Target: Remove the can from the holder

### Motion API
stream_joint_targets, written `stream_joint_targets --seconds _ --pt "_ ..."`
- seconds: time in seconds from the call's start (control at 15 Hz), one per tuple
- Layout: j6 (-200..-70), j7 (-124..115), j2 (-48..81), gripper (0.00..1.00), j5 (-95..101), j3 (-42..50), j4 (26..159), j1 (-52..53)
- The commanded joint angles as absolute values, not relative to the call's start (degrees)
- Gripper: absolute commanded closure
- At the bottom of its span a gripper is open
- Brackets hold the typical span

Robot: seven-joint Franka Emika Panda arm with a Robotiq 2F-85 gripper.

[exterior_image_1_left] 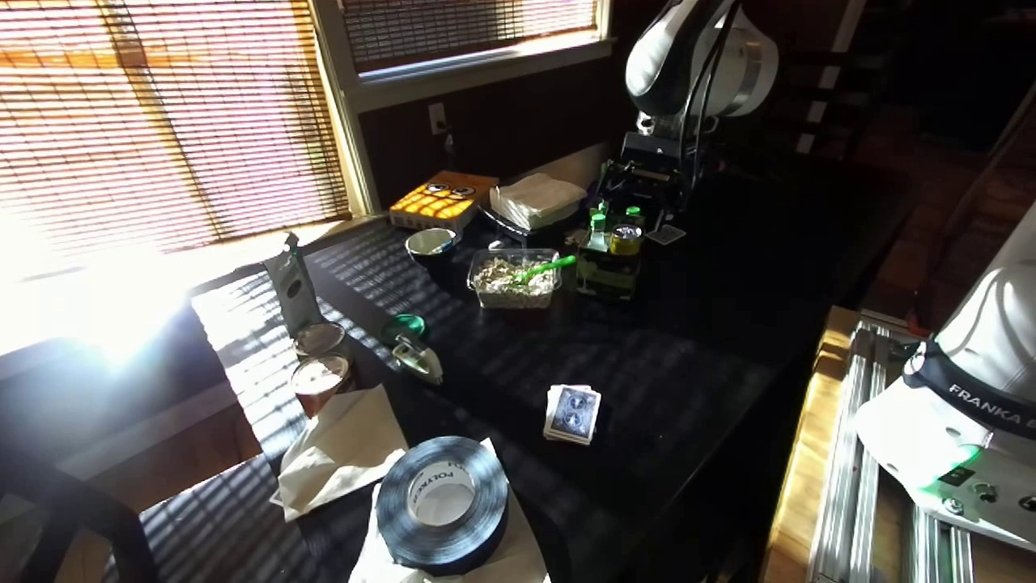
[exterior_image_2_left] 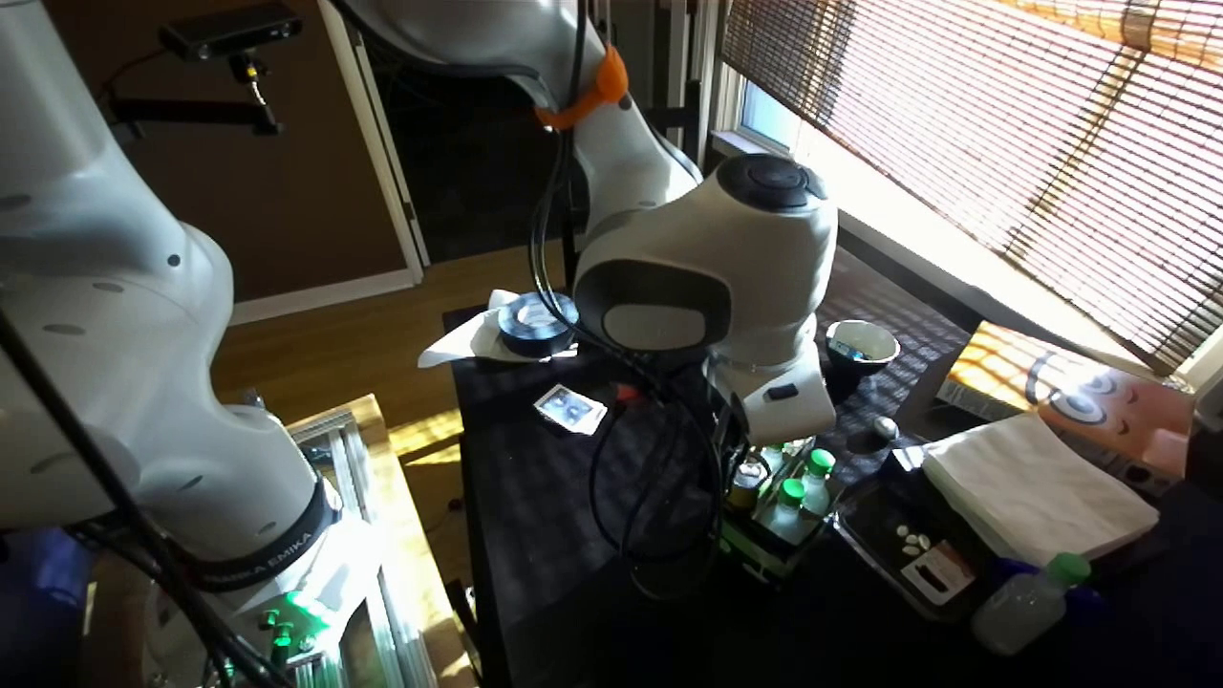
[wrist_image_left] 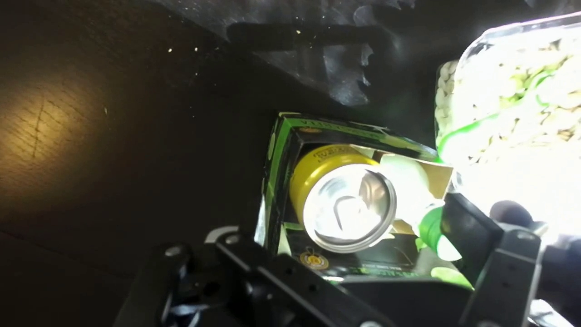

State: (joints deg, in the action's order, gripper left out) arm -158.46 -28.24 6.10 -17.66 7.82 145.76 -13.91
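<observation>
Inside the black-and-green carton (wrist_image_left: pixel 274 172), in the wrist view, you find the yellow can (wrist_image_left: pixel 343 200) standing lid up beside a green-capped bottle (wrist_image_left: pixel 430 225). Your gripper (wrist_image_left: pixel 354 227) has its fingers spread wide, and as you look down the can shows between them with a gap on either side. A clear tub (wrist_image_left: pixel 494 35) glares white at the upper right, a green utensil (wrist_image_left: pixel 470 131) in it.

In an exterior view, a deck of cards (exterior_image_1_left: pixel 573 414) lies back up on the dark table (exterior_image_1_left: pixel 688 348), near a thick roll of tape (exterior_image_1_left: pixel 490 494). Beyond the cards, the can's top rises above the carton's rim beside green-capped bottles (exterior_image_1_left: pixel 598 235), and the tub sits just beside the carton. Your gripper hangs at the carton's far side, too dark for you to make out its fingers.

In an exterior view, the arm (exterior_image_2_left: pixel 764 258) fills the middle and hides most of your gripper. You can see the can in the carton, next to the green caps. To the right, a stack of napkins (exterior_image_2_left: pixel 1041 487) overlaps a black tray (exterior_image_2_left: pixel 869 502).
</observation>
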Motion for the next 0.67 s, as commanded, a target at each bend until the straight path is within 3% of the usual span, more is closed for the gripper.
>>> stream_joint_targets --seconds 0.0,0.4,0.6 --pt "-158.17 -25.48 10.47 0.0 -19.49 9.11 141.96 -12.91" --pt "-157.2 -26.85 10.87 0.0 -14.54 12.16 142.01 -11.55" --pt "-154.18 -18.59 6.65 0.0 -20.87 8.94 144.11 -12.64"
